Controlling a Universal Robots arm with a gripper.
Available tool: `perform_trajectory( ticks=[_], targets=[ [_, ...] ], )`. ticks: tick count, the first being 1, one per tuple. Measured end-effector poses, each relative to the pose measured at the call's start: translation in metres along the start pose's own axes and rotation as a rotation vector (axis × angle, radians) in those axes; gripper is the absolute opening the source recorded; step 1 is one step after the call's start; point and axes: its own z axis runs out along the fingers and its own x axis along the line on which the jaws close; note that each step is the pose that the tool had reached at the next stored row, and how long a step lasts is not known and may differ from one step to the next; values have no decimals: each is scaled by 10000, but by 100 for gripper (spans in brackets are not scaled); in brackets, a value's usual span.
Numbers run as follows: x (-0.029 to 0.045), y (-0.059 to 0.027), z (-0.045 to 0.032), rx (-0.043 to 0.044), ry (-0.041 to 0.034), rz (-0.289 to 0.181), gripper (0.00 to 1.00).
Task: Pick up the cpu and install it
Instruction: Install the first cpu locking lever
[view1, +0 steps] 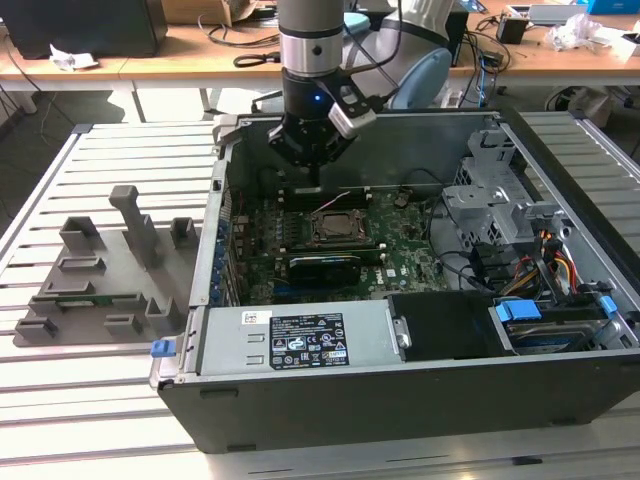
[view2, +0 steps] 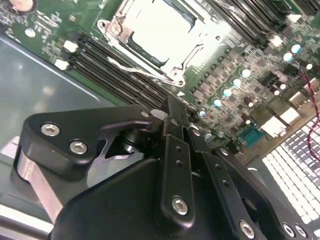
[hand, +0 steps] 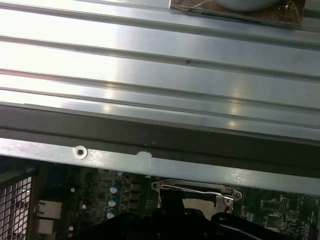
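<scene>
Arm stands over the open computer case (view1: 400, 400). The gripper (view1: 312, 178) hangs inside, near the case's far wall, just above the motherboard (view1: 410, 262) and a little short of the socket (view1: 335, 226).

In the second wrist view the gripper (view2: 182, 117) has its two black fingers (view2: 175, 130) drawn together. We see no gap between them and nothing clamped there, so we log the claw as closed and empty. Beyond the fingertips lies the socket (view2: 150, 35) with its metal frame; its centre is washed out by glare, so we cannot tell what is in it. In the exterior view the same centre reads dark.

In the first wrist view, past the case's wall, lies the slatted table (hand: 150, 55). On it, at the picture's edge, we note a rounded grey piece on a brownish plate. We take this for the robot's base (it is cut off by the frame, so only part shows). It sits outside the case, well apart from the gripper (hand: 170, 222).

A grey moulded fixture (view1: 100, 280) rests on the table at the exterior view's left, beside the case.
</scene>
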Motion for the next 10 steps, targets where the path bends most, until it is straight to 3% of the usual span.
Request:
perform_trajectory(
  ticks=[4, 10],
  targets=[
    [-111, -13, 11, -1, 6, 34, 11],
    [-124, -15, 15, 0, 7, 38, 11]
  ],
)
